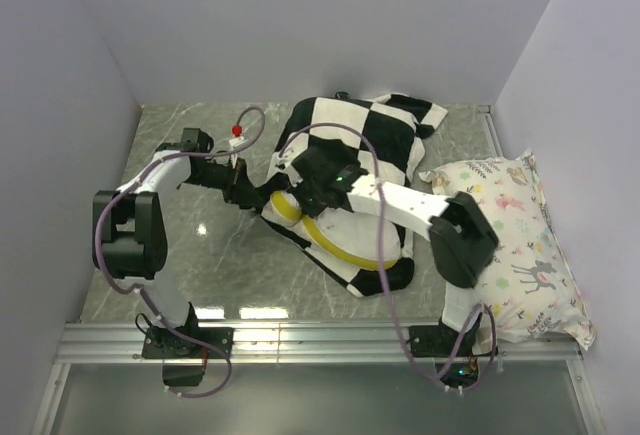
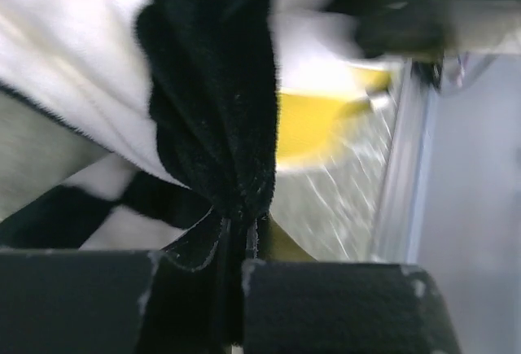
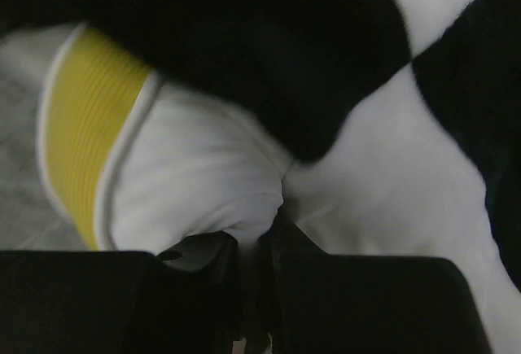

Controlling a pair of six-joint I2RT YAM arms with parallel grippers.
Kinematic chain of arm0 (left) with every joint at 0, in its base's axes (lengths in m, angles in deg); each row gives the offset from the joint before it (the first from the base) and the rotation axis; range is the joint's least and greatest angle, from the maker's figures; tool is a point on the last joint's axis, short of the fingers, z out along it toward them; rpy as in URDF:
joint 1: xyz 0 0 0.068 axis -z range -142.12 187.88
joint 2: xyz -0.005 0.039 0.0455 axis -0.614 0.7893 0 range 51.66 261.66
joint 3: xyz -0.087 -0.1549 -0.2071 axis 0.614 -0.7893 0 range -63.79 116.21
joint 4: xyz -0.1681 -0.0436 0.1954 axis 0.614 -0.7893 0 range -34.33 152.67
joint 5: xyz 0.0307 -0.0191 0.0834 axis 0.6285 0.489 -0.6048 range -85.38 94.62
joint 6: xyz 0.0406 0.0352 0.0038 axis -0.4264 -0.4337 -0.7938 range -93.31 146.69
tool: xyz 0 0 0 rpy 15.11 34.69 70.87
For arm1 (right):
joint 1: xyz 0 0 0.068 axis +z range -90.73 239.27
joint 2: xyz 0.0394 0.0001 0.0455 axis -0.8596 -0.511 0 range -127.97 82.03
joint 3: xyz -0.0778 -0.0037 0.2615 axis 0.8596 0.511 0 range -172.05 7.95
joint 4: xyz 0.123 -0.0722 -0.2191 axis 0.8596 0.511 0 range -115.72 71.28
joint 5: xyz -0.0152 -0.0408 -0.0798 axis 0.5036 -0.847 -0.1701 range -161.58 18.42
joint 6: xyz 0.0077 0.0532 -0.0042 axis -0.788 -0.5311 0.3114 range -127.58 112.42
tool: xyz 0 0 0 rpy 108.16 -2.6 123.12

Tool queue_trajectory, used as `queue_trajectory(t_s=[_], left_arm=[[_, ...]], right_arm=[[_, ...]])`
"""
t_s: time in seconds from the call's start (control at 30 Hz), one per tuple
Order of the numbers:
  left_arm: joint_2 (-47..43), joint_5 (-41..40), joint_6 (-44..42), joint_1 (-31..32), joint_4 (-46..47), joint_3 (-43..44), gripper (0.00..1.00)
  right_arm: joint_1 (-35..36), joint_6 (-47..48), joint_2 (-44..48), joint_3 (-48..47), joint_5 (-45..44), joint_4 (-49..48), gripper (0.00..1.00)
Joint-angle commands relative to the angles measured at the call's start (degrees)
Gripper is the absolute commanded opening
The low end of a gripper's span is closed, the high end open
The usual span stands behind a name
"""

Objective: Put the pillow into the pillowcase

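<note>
The black and white checkerboard pillowcase (image 1: 370, 135) lies crumpled in the middle of the table. The white pillow (image 1: 345, 235) with its yellow band (image 1: 350, 252) sticks out of the case's near opening. My left gripper (image 1: 252, 196) is at the case's left edge, shut on a fold of the black pillowcase (image 2: 212, 102) fabric, with its jaws (image 2: 232, 244) closed tight. My right gripper (image 1: 298, 197) reaches in from the right. Its jaws (image 3: 259, 244) are shut on a pinch of the white pillow (image 3: 195, 175) beside the yellow band (image 3: 89, 126).
A deer-and-plant-print pillow (image 1: 520, 245) lies along the right wall. Grey walls close in the left, back and right sides. A metal rail (image 1: 320, 340) runs along the near edge by the arm bases. Marble tabletop (image 1: 200, 255) shows to the left of the pillowcase.
</note>
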Motion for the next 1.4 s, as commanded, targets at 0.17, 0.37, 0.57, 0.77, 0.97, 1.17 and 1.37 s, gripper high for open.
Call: queue_trajectory(t_s=[0.17, 0.37, 0.57, 0.77, 0.97, 1.17, 1.37], left_arm=[[-7.75, 4.01, -19.25, 0.31, -32.75, -4.18, 0.01], [-11.97, 1.63, -16.26, -0.74, -32.84, -4.71, 0.0], [-10.85, 1.36, -14.32, -1.18, -32.58, -1.91, 0.0], [-8.12, 4.53, -8.52, -2.33, -28.45, 1.17, 0.0], [-6.8, 5.58, -4.83, -3.65, -23.8, 1.09, 0.0], [-6.62, 4.71, -1.76, -3.73, -19.4, -0.23, 0.0], [-5.84, 2.86, 0.18, -4.79, -17.37, 1.43, 0.0]], right_arm=[[-3.79, -7.87, -10.38, -8.56, -35.32, -11.88, 0.0], [-12.4, -9.71, -10.21, -15.51, -43.68, -14.08, 0.0], [-8.56, -9.1, -13.36, -11.91, -34.05, -14.98, 0.0], [-2.75, -4.2, -12.16, -12.2, -2.86, 0.32, 0.33], [-5.02, 4.67, 11.47, 0.47, 11.82, 11.73, 0.73], [-15.04, 5.23, 27.91, 9.26, 20.9, 22.21, 0.75], [-29.8, 8.65, 30.4, 21.3, 18.72, 25.99, 0.74]])
